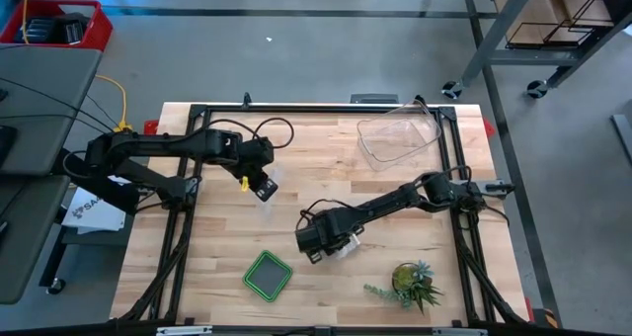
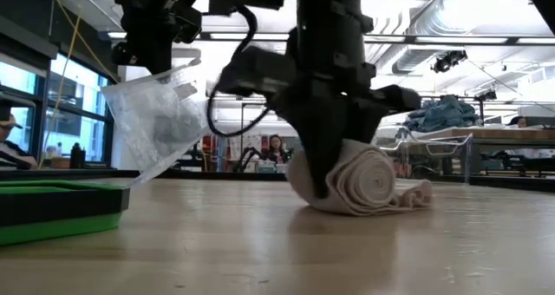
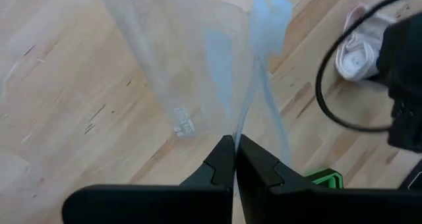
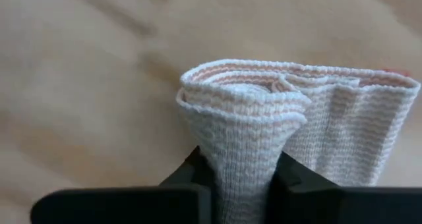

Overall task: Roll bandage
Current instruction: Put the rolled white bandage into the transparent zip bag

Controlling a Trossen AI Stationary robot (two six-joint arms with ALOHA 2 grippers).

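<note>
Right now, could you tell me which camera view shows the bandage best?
The right wrist view: the bandage fills it, pinched between the right gripper fingers. The low view shows its rolled end; the left wrist view a corner; the high view barely a glimpse.

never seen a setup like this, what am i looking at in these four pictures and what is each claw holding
These are two dark robot arms at a wooden table, each ending in a two-finger claw. One picture looks straight down from above, one looks level across the tabletop, and two come from cameras on the arms' wrists.

The left gripper is shut on a clear plastic bag, held up off the table. The right gripper is pinching a rolled white bandage that rests on the wood.

Also on the table: a clear plastic tub, a green square tray and a small plant.
</note>
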